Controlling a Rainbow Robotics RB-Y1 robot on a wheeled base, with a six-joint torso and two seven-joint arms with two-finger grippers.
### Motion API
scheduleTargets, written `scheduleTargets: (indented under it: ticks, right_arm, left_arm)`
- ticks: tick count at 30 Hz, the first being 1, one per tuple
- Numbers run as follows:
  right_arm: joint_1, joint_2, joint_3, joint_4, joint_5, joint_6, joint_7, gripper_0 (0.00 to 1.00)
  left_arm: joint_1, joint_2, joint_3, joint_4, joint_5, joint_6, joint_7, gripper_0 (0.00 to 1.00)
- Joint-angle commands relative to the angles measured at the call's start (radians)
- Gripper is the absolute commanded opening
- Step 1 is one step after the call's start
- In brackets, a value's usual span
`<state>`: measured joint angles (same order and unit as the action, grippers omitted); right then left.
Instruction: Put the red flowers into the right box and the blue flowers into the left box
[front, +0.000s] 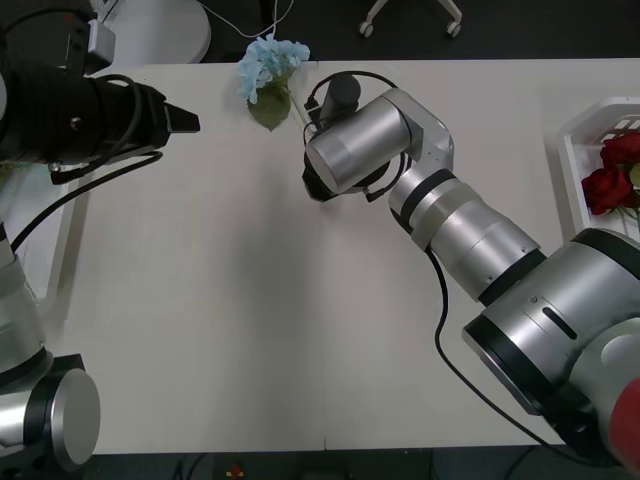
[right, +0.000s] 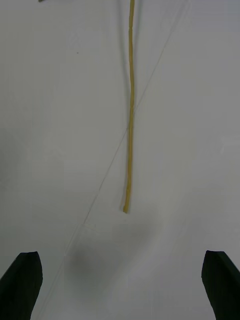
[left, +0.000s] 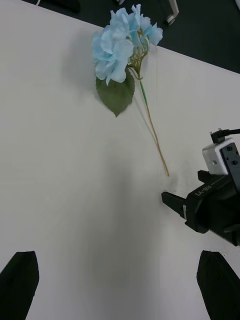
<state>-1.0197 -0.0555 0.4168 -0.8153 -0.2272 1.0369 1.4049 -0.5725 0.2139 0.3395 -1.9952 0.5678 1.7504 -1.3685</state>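
1. The blue flower (front: 272, 62) is seen lying flat at twelve o'clock on the table (front: 220, 300), its stem (right: 131, 125) trailing toward the right gripper (right: 120, 285).
2. The right gripper is held spread, released, just short of the stem tip, seemingly lined up for a pick.
3. The left gripper (left: 119, 285), also spread and empty, is moving at ten o'clock.
4. Red flowers (front: 612, 172) are seen in the right box (front: 575, 150) at three o'clock; nothing blocks the stem.

White table (front: 250, 330); chair base (front: 410, 15) on dark floor behind.
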Motion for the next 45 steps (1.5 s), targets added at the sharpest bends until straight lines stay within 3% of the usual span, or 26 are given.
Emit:
scheduleTargets:
  ticks: [1,14,23,30,45]
  right_arm:
    - [-0.063,0.048,0.003,0.044,0.023,-0.061,-0.050,0.93]
    - [-0.063,0.060,0.005,0.068,0.006,-0.117,-0.055,0.93]
    - [-0.065,0.062,0.008,0.150,-0.037,-0.299,-0.046,0.92]
    - [-0.065,0.060,0.011,0.153,-0.047,-0.304,-0.053,0.93]
    - [-0.065,0.062,0.020,0.170,-0.090,-0.344,-0.038,0.91]
  left_arm:
    - [0.068,0.056,0.012,-0.079,0.050,0.004,0.048,0.91]
    - [0.082,0.062,0.007,-0.082,0.058,0.001,0.048,0.91]
    - [0.092,0.062,0.007,-0.082,0.058,-0.015,0.031,0.92]
    - [0.138,0.062,0.004,-0.082,0.092,-0.098,0.011,0.92]
    - [0.151,0.068,0.003,-0.082,0.115,-0.121,-0.004,0.92]
